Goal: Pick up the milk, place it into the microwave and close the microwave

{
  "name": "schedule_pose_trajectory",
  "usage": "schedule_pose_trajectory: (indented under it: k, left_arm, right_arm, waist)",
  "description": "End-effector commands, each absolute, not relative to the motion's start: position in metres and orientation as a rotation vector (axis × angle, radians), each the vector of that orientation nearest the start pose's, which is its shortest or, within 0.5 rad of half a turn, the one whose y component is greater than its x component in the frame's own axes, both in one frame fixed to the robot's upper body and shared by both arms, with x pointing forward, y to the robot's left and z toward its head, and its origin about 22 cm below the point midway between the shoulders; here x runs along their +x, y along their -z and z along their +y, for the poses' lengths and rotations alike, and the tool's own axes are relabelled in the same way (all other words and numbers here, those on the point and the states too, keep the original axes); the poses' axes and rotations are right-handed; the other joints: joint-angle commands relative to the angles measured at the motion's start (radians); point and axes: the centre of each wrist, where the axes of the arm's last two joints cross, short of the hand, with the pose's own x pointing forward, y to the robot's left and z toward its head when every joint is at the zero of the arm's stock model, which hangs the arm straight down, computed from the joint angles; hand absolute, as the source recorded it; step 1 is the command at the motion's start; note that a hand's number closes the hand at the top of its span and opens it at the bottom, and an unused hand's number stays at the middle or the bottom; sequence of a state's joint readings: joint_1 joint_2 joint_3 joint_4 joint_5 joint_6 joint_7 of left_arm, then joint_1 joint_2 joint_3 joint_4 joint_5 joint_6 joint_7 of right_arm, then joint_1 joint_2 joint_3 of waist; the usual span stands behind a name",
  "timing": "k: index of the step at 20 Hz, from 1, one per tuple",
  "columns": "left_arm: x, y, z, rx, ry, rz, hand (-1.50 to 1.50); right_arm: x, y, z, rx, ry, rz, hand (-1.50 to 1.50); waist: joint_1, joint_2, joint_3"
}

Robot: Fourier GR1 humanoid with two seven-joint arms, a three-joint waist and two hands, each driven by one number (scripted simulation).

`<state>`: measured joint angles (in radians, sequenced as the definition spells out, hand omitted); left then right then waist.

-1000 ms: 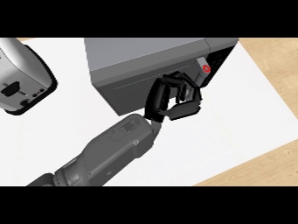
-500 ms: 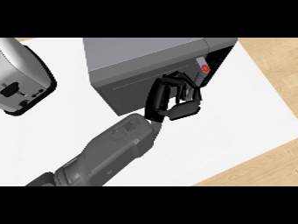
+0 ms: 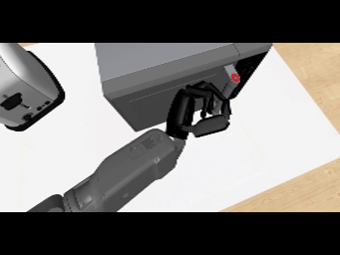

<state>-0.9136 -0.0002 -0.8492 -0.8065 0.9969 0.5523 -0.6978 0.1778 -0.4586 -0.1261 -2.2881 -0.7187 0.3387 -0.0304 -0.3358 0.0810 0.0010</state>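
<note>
Black curled hand [image 3: 200,113] is at the microwave [image 3: 165,69] door.

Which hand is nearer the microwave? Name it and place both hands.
Left. The left hand is right up against the microwave, at the right end of its front face. The right hand does not show in the head view, so its position cannot be told.

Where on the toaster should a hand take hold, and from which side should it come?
Grip the toaster across its silver body, coming down from above with one long flank on each side. The body looks narrower than the black base. Avoid the end face, where the lever sticks out.
</note>
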Motion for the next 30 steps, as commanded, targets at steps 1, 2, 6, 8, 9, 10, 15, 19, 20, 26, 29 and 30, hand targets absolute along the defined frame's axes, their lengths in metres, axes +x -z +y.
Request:
schedule_pose_trajectory:
  k: [1,2,6,8,9,10,15,19,20,26,29,30]
  left_arm:
    - [0.355,-0.040,0.007,-0.323,0.073,-1.876,1.50]
    - [0.354,-0.040,0.006,-0.336,0.076,-1.872,1.50]
    - [0.356,-0.041,0.006,-0.323,0.071,-1.887,1.50]
    - [0.356,-0.040,0.006,-0.326,0.076,-1.884,1.50]
    - [0.355,-0.038,0.007,-0.330,0.074,-1.890,1.50]
    - [0.356,-0.041,0.005,-0.324,0.066,-1.884,1.50]
    - [0.357,-0.037,0.007,-0.314,0.057,-1.888,1.50]
    - [0.358,-0.042,0.004,-0.330,0.071,-1.906,1.50]
    - [0.358,-0.042,0.004,-0.337,0.064,-1.896,1.50]
    - [0.360,-0.032,0.006,-0.244,0.202,-1.889,1.50]
    - [0.360,-0.022,0.013,-0.166,0.176,-1.835,1.50]
    - [0.359,-0.021,0.013,-0.161,0.161,-1.817,1.50]
  right_arm:
    - [0.163,-0.173,-0.293,0.605,-0.393,-2.088,-1.50]
    - [0.164,-0.170,-0.294,0.611,-0.395,-2.072,-1.50]
    - [0.165,-0.173,-0.296,0.622,-0.394,-2.067,-1.50]
    - [0.163,-0.174,-0.296,0.625,-0.401,-2.057,-1.50]
    - [0.166,-0.175,-0.296,0.631,-0.413,-2.059,-1.50]
    - [0.164,-0.176,-0.297,0.640,-0.403,-2.059,-1.50]
    - [0.166,-0.180,-0.299,0.642,-0.414,-2.073,-1.50]
    - [0.168,-0.184,-0.301,0.636,-0.464,-2.055,-1.50]
    - [0.169,-0.184,-0.302,0.651,-0.439,-2.064,-1.50]
    - [0.170,-0.189,-0.299,0.734,-0.467,-2.075,-1.50]
    - [0.168,-0.189,-0.297,0.768,-0.472,-2.061,-1.50]
    - [0.170,-0.189,-0.298,0.771,-0.477,-2.048,-1.50]
  waist:
    - [-0.010,0.012,-0.001]
    - [-0.014,0.018,0.000]
    - [-0.013,0.012,0.000]
    - [-0.018,0.012,-0.001]
    - [-0.013,0.020,-0.001]
    - [-0.025,0.010,0.000]
    - [-0.022,0.016,-0.001]
    - [-0.018,0.014,0.000]
    - [-0.013,0.015,0.000]
    - [-0.009,0.009,0.004]
    - [-0.005,0.003,0.004]
    - [0.008,0.006,0.003]
